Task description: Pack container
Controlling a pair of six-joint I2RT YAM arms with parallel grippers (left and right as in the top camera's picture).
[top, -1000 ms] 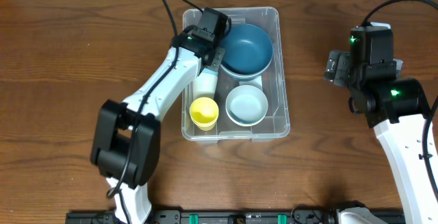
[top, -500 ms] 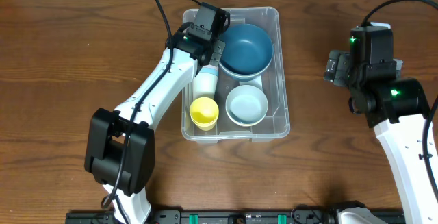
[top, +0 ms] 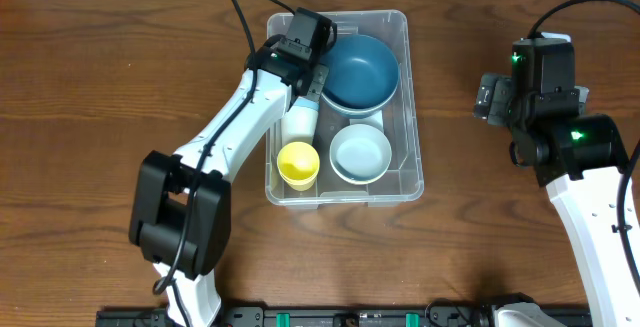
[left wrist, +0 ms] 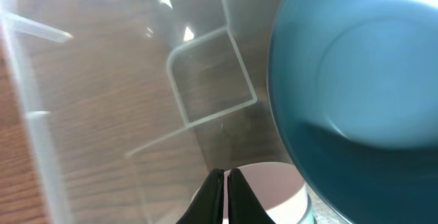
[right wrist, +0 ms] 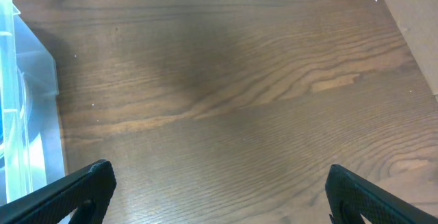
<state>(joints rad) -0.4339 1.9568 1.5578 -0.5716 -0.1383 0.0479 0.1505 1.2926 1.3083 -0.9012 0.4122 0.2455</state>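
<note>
The container [top: 413,137] is a clear plastic bin at the table's middle. Inside it are a dark blue bowl [top: 358,70], a pale blue bowl [top: 360,153], a yellow cup [top: 298,163] and a white cup [top: 299,122]. My left gripper [top: 317,85] hangs inside the bin's far left part, shut on nothing. In the left wrist view it [left wrist: 226,198] is just above the white cup [left wrist: 277,190], beside the dark blue bowl [left wrist: 356,80]. My right gripper [top: 490,97] stands open over bare wood, right of the bin; its fingers [right wrist: 75,193] are wide apart.
The table is dark wood [top: 100,87]. In the right wrist view the bin's corner [right wrist: 27,114] shows at the left edge. A moulded notch [left wrist: 212,80] marks the bin's base near the left gripper. The bin's wall [left wrist: 31,135] runs close on the left.
The left arm swayed slightly to the left and came back; its shut gripper stays at about the same spot in the bin. The right arm has not moved.
</note>
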